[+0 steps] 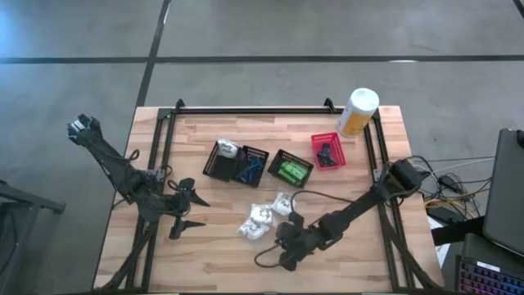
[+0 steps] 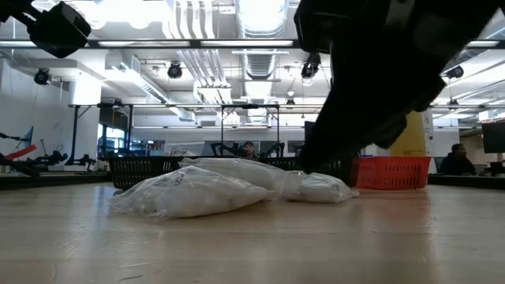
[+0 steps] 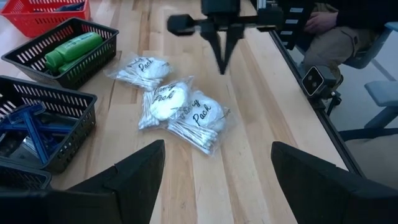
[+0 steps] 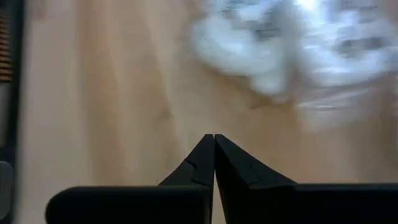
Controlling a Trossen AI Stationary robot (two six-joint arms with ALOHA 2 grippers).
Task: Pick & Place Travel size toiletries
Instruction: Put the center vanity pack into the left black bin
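Note:
Three white clear-wrapped toiletry packs (image 1: 262, 217) lie together on the wooden table, near its middle; the left wrist view shows them side by side (image 3: 177, 106). My right gripper (image 4: 214, 140) is shut and empty. It slants down over bare wood just short of the packs, on their near right side (image 1: 277, 239). My left gripper (image 1: 196, 211) waits open at the table's left, facing the packs (image 3: 217, 180). The low view shows the packs (image 2: 197, 193) resting flat on the table, with the right arm dark above them.
A row of small baskets stands beyond the packs: a black one (image 1: 223, 158) with a white item, a black one (image 1: 250, 166) with blue items, a black one (image 1: 291, 170) with green packets, and a red one (image 1: 327, 152). A white-and-yellow canister (image 1: 358, 112) stands at the far right.

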